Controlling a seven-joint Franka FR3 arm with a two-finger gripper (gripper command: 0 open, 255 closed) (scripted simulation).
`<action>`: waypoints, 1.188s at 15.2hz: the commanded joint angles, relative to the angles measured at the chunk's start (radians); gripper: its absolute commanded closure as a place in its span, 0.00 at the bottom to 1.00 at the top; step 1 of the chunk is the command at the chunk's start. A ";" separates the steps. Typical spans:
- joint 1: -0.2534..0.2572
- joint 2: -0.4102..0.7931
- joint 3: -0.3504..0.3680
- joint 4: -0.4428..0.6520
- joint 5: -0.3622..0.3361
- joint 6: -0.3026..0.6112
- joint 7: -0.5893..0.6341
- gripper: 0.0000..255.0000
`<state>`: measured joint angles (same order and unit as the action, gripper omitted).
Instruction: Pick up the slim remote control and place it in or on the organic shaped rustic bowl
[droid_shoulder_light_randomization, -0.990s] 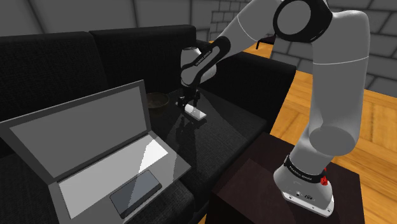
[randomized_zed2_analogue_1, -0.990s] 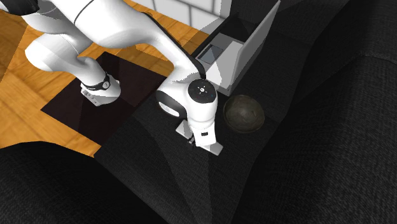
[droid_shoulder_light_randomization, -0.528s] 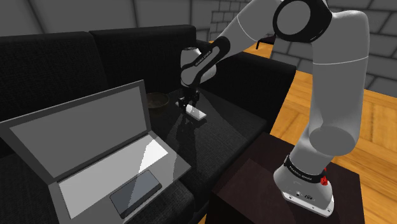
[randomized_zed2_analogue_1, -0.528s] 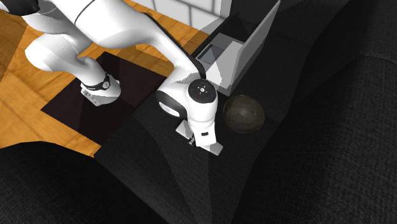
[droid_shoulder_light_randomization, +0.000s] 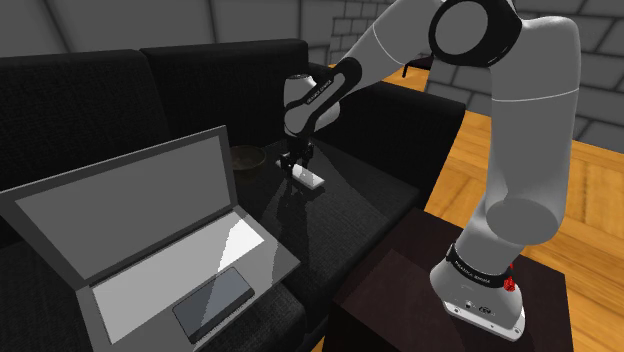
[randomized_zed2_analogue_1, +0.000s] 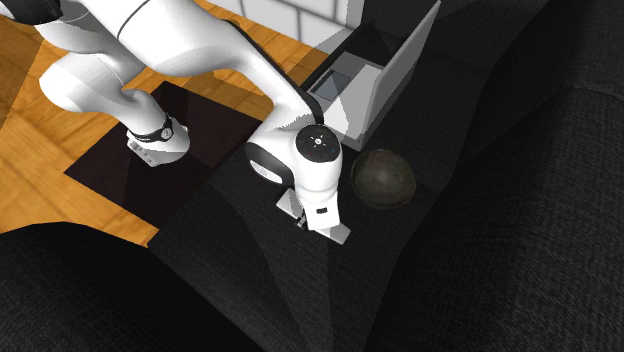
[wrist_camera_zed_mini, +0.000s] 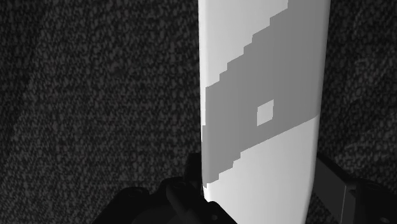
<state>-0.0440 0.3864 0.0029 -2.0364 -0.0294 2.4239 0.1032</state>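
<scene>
In the shoulder view the white arm (droid_shoulder_light_randomization: 500, 110) reaches from its dark box stand (droid_shoulder_light_randomization: 400, 290) over a black fabric sofa (droid_shoulder_light_randomization: 100, 90). The black hand (droid_shoulder_light_randomization: 297, 164) is down on one end of the slim white remote control (droid_shoulder_light_randomization: 312, 180), which lies flat on the sofa seat. The dark round bowl (droid_shoulder_light_randomization: 248, 157) sits on the same seat toward the backrest, near the remote but apart from it, and its outline is hard to make out against the cushion. An open grey laptop (droid_shoulder_light_randomization: 150, 250) stands at this view's lower left, with one corner cut off. In the second exterior view, seen from above, the arm's white wrist covers most of the remote, so that only a pale end pokes out on each side of it. The bowl shows a mottled brown-grey surface just beside the wrist on this view's right. In the wrist view the remote is a long flat slab, white with a stepped grey band and one small white square. Both black fingers (wrist_camera_zed_mini: 172, 200) lie against its long edges with no sofa showing between, clamped on it.
</scene>
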 joint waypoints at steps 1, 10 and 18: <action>0.000 0.000 0.000 0.000 0.000 0.000 0.000 1.00; -0.001 -0.081 0.001 0.019 0.003 -0.100 -0.003 1.00; -0.001 -0.142 0.002 0.050 0.005 -0.192 -0.006 1.00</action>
<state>-0.0446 0.2530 0.0046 -1.9926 -0.0249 2.2470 0.0978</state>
